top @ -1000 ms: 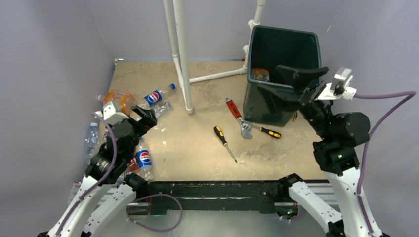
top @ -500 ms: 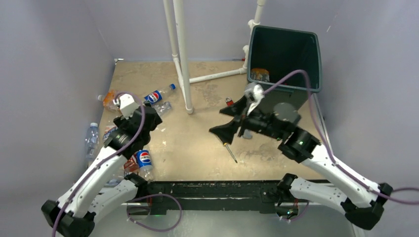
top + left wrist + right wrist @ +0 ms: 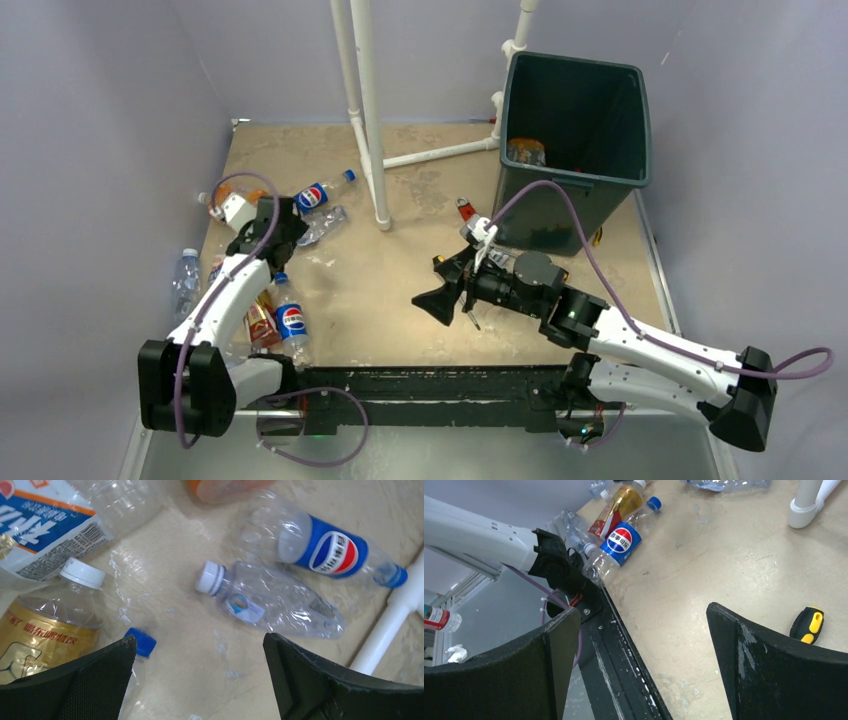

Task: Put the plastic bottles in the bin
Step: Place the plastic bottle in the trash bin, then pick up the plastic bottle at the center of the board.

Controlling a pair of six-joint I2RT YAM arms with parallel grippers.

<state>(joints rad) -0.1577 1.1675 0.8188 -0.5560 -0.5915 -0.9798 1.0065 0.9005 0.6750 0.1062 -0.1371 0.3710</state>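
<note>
Several plastic bottles lie along the table's left side. A Pepsi bottle (image 3: 318, 194) and a crushed clear bottle (image 3: 325, 222) lie just beyond my open left gripper (image 3: 285, 232). In the left wrist view that gripper (image 3: 198, 644) hovers empty over the bottles. The white-capped crushed bottle (image 3: 270, 600) is just ahead of it, the Pepsi bottle (image 3: 325, 550) farther off, and a gold-label bottle (image 3: 50, 625) on the left. My right gripper (image 3: 445, 285) (image 3: 642, 615) is open and empty, high over mid-table. The dark green bin (image 3: 575, 62) stands back right with one bottle (image 3: 525, 152) inside.
A white pipe frame (image 3: 370, 110) rises behind the centre. A red-handled wrench (image 3: 467, 210) lies near the bin, partly hidden by my right arm. A yellow-and-black screwdriver handle (image 3: 808, 625) lies by the right finger. Another Pepsi bottle (image 3: 619, 542) sits near the black front rail (image 3: 624, 645).
The right arm has swung down from the bin to the middle of the table, pointing left. The left arm has come down toward the back-left bottles. Both grippers stay open.
</note>
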